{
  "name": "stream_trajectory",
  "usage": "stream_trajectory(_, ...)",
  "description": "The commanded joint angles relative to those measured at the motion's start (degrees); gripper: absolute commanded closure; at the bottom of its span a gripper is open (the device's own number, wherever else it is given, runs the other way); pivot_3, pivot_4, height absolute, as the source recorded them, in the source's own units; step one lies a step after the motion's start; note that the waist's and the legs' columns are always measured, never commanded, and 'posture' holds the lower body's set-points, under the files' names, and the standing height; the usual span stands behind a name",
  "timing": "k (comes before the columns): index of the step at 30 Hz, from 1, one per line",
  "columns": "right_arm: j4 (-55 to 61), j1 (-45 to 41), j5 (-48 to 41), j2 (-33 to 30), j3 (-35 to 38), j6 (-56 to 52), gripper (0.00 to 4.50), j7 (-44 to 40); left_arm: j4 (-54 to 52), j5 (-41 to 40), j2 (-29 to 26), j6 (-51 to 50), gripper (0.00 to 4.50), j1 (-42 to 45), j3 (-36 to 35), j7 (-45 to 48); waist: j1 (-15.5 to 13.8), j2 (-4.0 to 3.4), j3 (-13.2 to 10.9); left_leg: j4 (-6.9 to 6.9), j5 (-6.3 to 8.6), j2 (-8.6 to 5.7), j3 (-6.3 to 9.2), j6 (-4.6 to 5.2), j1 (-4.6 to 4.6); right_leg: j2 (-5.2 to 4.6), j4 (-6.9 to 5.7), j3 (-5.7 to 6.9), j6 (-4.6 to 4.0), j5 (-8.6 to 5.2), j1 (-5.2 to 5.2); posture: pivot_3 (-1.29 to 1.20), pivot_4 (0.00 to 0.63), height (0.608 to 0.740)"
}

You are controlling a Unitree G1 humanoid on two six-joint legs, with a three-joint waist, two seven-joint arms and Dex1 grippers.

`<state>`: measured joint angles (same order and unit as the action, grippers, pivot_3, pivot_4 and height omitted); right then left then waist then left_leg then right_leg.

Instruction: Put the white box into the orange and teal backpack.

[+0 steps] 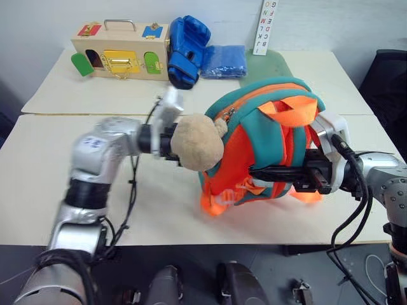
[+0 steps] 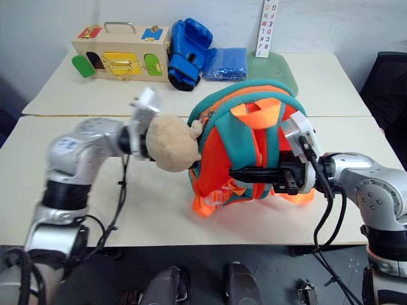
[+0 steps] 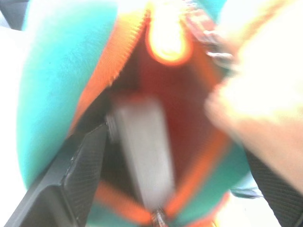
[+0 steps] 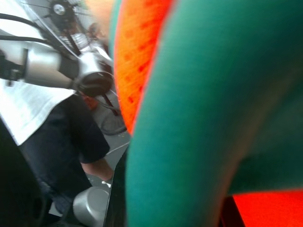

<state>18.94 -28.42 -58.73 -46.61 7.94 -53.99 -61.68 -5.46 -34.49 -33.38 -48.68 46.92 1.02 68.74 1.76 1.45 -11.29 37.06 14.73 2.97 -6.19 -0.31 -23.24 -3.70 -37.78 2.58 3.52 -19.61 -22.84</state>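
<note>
The right gripper (image 1: pixel 264 171) is clamped on the backpack (image 1: pixel 254 146), holding it upright on the table (image 1: pixel 159 210). The left gripper (image 3: pixel 170 189), fingers spread wide, sits at the open zip beside the plush toy (image 1: pixel 198 143). The white box (image 3: pixel 142 146) lies inside the backpack.

Left arm is reaching across toward the right, left gripper (image 3: pixel 161 189) standing with fingers spread wide. Right arm is reaching leftward, level — right gripper (image 1: pixel 257 171) pinching closed on the backpack (image 1: pixel 267 114).
</note>
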Motion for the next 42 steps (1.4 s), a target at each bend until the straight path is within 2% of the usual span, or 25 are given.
stream_trajectory(1, 0.18, -0.48, 1.26, 0.84, 0.48, 2.0, 4.5, 0.98, -8.18, -6.8, -6.29, -4.72, 0.02, -2.46, -5.86, 1.36, -0.26, 0.0, 0.0, 0.03, 0.0, -0.01, 0.01, 0.0, 0.0, -0.01, 0.01, 0.01, 0.0, 0.0, 0.02, 0.0, 0.15, 0.74)
stream_trajectory(5, -0.54, -1.09, 2.27, 1.75, -0.18, 2.28, 4.5, 1.85, -9.35, -11.28, -12.05, -8.56, 0.02, -3.56, -12.28, -1.28, -0.34, 0.0, 0.0, 0.05, 0.0, -0.1, 0.14, 0.03, 0.01, -0.09, 0.04, 0.07, 0.0, 0.0, 0.15, 0.0, 0.15, 0.74)
stream_trajectory(8, -0.21, -1.21, 2.46, 2.15, -0.47, 2.19, 4.5, 1.97, -11.4, -16.68, -10.52, -12.51, 0.02, -1.01, -15.87, -7.62, -0.55, 0.01, 0.0, 0.05, 0.01, -0.13, 0.25, 0.05, -0.01, -0.13, 0.04, 0.16, 0.0, 0.0, 0.18, 0.0, 0.15, 0.74)
stream_trajectory(10, 0.01, -1.32, 2.29, 2.27, -0.41, 1.9, 4.5, 2.05, -13.86, -16.73, -8.12, -12.25, 0.02, -0.33, -15.68, -13.29, -0.61, 0.01, 0.0, 0.04, 0.02, -0.17, 0.27, 0.07, -0.01, -0.18, 0.06, 0.18, 0.01, 0.01, 0.21, 0.0, 0.15, 0.74)
stream_trajectory(13, 0.01, -1.47, 2.1, 2.27, -0.39, 1.61, 4.5, 2.16, -17.69, -17.76, -5.18, -13.29, 0.02, -0.92, -13.78, -18.65, -0.54, 0.01, 0.0, 0.04, 0.03, -0.2, 0.27, 0.09, 0.01, -0.21, 0.06, 0.18, 0.04, 0.02, 0.24, 0.0, 0.15, 0.74)
stream_trajectory(16, -0.22, -1.69, 2.15, 2.05, -0.63, 1.31, 4.5, 1.93, -20.19, -21.94, -3.76, -14.73, 0.02, -1.53, -11.64, -18.11, -0.22, 0.01, 0.0, 0.02, 0.01, -0.19, 0.27, 0.06, 0.01, -0.19, 0.05, 0.2, 0.04, 0.02, 0.23, 0.0, 0.15, 0.74)
stream_trajectory(18, -0.37, -2.03, 2.33, 2.02, -0.85, 1.32, 4.5, 1.76, -19.86, -20.34, -3.39, -13.72, 0.02, -1.31, -8.97, -18.68, -0.17, 0.01, 0.0, 0.01, 0.0, -0.17, 0.26, 0.03, 0.02, -0.16, 0.05, 0.2, 0.04, 0.02, 0.23, 0.0, 0.15, 0.74)
stream_trajectory(22, -0.83, -3.65, 1.28, 2.37, -0.33, 0.36, 4.5, 2.54, -17.05, -9.47, -4.19, -6.55, 0.02, -1.5, 0.97, -18.35, -0.28, 0.01, 0.0, 0.02, -0.04, -0.17, 0.23, -0.03, 0.05, -0.08, 0.05, 0.16, 0.03, 0.02, 0.23, 0.0, 0.15, 0.74)
stream_trajectory(25, -0.25, -3.25, 1.29, 2.28, -0.16, 0.13, 4.5, 2.56, -14.59, -9.43, -3.61, -5.03, 0.02, -1.52, 1.98, -16.15, -0.34, 0.01, 0.0, 0.02, -0.04, -0.16, 0.23, -0.02, 0.06, -0.07, 0.07, 0.16, 0.03, 0.01, 0.24, 0.0, 0.15, 0.74)
stream_trajectory(28, -0.19, -2.83, 1.24, 2.29, 0.27, 0.06, 4.5, 3.06, -12.41, -8.69, -3.92, -3.65, 0.65, -1.19, 1.68, -15.42, -0.34, 0.01, 0.0, 0.0, -0.02, -0.15, 0.24, 0.01, 0.03, -0.08, 0.11, 0.16, 0.02, 0.01, 0.23, 0.0, 0.15, 0.74)
stream_trajectory(34, 0.16, -1.64, 0.38, 2.22, 1.29, 0.16, 4.5, 3.99, -10.48, -7.84, -5.62, -2.64, 2.36, -1.43, 1.15, -13.47, -0.29, 0.01, 0.0, 0.0, -0.02, -0.15, 0.24, 0.01, 0.03, -0.09, 0.11, 0.16, 0.03, 0.01, 0.23, 0.0, 0.15, 0.74)
stream_trajectory(39, 0.87, -0.02, -0.47, 1.55, 2.43, 0.02, 4.5, 4.58, -8.94, -6.77, -7.61, -1.27, 3.31, -1.24, 0.67, -11.58, -0.28, 0.01, 0.0, 0.0, -0.02, -0.15, 0.24, 0.02, 0.03, -0.09, 0.11, 0.16, 0.03, 0.01, 0.23, 0.0, 0.15, 0.74)
stream_trajectory(42, 1.22, 2.08, -1.8, 0.23, 4.58, -0.67, 4.5, 4.9, -5.58, -3.11, -10.78, 2.36, 3.68, -0.87, 0.88, -9.3, -0.17, 0.0, 0.0, -0.02, -0.02, -0.14, 0.23, 0.01, 0.04, -0.08, 0.11, 0.16, 0.02, 0.01, 0.22, 0.0, 0.15, 0.74)
